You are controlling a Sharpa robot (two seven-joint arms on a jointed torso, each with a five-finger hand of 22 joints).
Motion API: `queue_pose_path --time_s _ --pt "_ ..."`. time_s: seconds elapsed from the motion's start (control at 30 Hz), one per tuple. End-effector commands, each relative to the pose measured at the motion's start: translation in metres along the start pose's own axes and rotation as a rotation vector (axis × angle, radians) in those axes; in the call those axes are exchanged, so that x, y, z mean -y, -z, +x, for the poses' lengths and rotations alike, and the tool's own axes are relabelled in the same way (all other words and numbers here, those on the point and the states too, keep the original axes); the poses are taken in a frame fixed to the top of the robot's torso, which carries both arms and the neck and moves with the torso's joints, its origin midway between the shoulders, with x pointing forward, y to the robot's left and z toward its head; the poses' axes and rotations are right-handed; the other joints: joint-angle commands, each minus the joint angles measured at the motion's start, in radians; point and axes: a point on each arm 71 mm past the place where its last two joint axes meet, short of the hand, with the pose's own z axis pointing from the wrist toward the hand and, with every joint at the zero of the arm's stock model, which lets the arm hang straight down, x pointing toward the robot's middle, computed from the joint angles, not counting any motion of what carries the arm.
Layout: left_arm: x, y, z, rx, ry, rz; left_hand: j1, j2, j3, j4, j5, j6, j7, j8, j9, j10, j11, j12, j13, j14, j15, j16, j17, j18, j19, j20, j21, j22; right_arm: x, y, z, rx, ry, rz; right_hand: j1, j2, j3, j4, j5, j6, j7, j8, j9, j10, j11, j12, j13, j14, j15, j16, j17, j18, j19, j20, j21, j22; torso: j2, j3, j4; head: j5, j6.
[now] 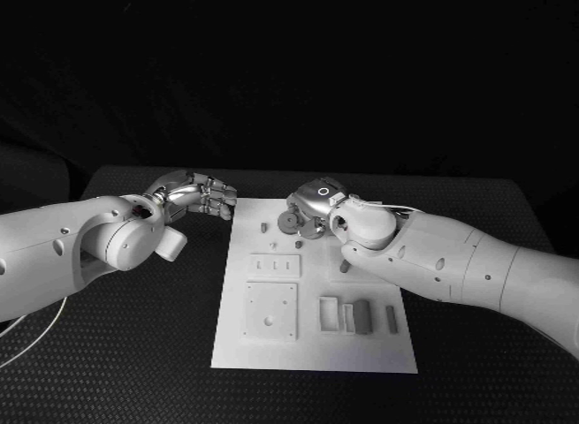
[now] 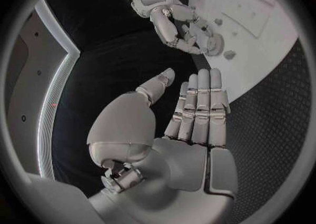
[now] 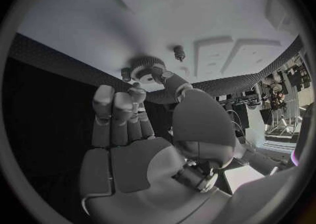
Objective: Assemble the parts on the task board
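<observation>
The right hand releases a small gear at the far end of the task board, while the left hand hovers released, fingers straight, beside the board.

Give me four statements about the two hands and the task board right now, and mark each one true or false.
1. The right hand is at a gear on the task board. True.
2. The left hand grips a part. False: it holds nothing, its fingers straight and side by side.
3. The left hand hovers beside the board, over the black table. True.
4. The task board sits tilted up against the right arm. False: it lies flat on the table.
</observation>
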Motion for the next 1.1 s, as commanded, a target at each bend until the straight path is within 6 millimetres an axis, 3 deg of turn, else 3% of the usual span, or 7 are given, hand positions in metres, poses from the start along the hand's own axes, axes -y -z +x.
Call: queue_pose_path --time_s 0.03,0.57,0.8,0.97,1.03,1.1 --pt "0.002 0.000 0.001 -0.014 0.002 0.008 0.001 -0.010 -0.007 -0.001 -0.003 0.000 0.008 -0.006 0.001 0.000 0.008 -0.004 0.002 0.005 -0.001 -0.006 0.002 0.005 0.003 -0.006 -0.006 0.000 0.001 0.000 0.002 -0.017 -0.009 -0.007 0.000 -0.008 0.001 0.008 0.006 -0.037 0.021 -0.007 -0.004 -0.005 0.000 0.004 -0.002 0.003 0.003 -0.006 0.002 0.048 -0.002 -0.006 -0.004 0.013 -0.001 0.0012 0.0011 -0.001 -0.001" --pt "0.002 0.000 0.001 -0.013 0.002 0.008 0.000 -0.010 -0.008 -0.001 -0.003 0.000 0.008 -0.007 0.001 0.000 0.009 -0.004 0.002 0.005 -0.001 -0.007 0.003 0.005 0.003 -0.006 -0.007 0.000 0.004 0.002 0.004 -0.032 -0.028 -0.001 -0.009 -0.001 -0.001 0.027 0.005 -0.024 0.021 0.002 -0.003 -0.008 0.000 0.009 -0.008 0.001 0.003 -0.008 0.005 0.048 -0.004 -0.005 -0.006 0.014 -0.001 0.0020 0.0000 -0.002 0.000" --pt "0.001 0.000 -0.001 -0.009 0.001 0.010 0.000 -0.009 -0.008 -0.001 -0.003 -0.001 0.008 -0.007 0.001 0.000 0.009 -0.005 0.002 0.005 -0.001 -0.007 0.003 0.005 0.003 -0.006 -0.007 0.001 0.014 0.015 -0.002 0.045 -0.073 0.007 -0.017 -0.005 -0.003 0.039 0.005 -0.019 0.022 0.005 -0.004 -0.007 0.002 0.013 -0.010 0.004 0.004 -0.007 0.007 0.048 -0.002 -0.005 -0.005 0.014 -0.001 0.0022 0.0004 -0.004 0.004" --pt "-0.001 0.001 -0.011 0.021 -0.004 0.007 0.000 -0.010 -0.008 -0.001 -0.003 -0.001 0.008 -0.007 0.002 0.000 0.009 -0.005 0.002 0.005 -0.001 -0.008 0.004 0.005 0.003 -0.006 -0.007 0.001 0.029 0.027 -0.026 0.142 -0.182 0.013 -0.008 -0.012 0.001 0.040 0.006 -0.028 0.023 0.001 -0.008 -0.010 0.003 0.013 -0.016 0.003 0.005 -0.012 0.007 0.048 -0.004 -0.006 -0.006 0.014 -0.004 0.0054 -0.0065 -0.007 0.013" --pt "-0.002 0.001 -0.014 0.030 -0.005 0.007 0.000 -0.010 -0.008 -0.001 -0.003 -0.001 0.008 -0.007 0.002 0.000 0.009 -0.005 0.002 0.005 -0.001 -0.008 0.004 0.005 0.003 -0.006 -0.007 0.001 0.036 0.032 -0.032 0.164 -0.211 0.014 -0.001 -0.011 0.003 0.036 0.006 -0.029 0.024 0.002 -0.009 -0.022 0.004 -0.004 -0.031 -0.006 0.006 -0.026 0.002 0.048 -0.012 -0.005 -0.014 0.012 -0.004 0.0059 -0.0065 -0.009 0.016" --pt "-0.002 0.002 -0.016 0.035 -0.004 0.006 0.000 -0.010 -0.008 -0.001 -0.003 -0.001 0.008 -0.007 0.002 0.000 0.009 -0.005 0.003 0.005 -0.001 -0.008 0.004 0.005 0.003 -0.006 -0.007 0.001 0.048 0.041 -0.035 0.177 -0.255 0.016 0.010 -0.006 0.006 0.025 0.005 -0.028 0.026 0.004 -0.009 -0.039 0.006 -0.041 -0.066 -0.021 0.008 -0.048 -0.008 0.048 -0.027 -0.001 -0.029 0.008 -0.006 0.0093 -0.0108 -0.010 0.019"
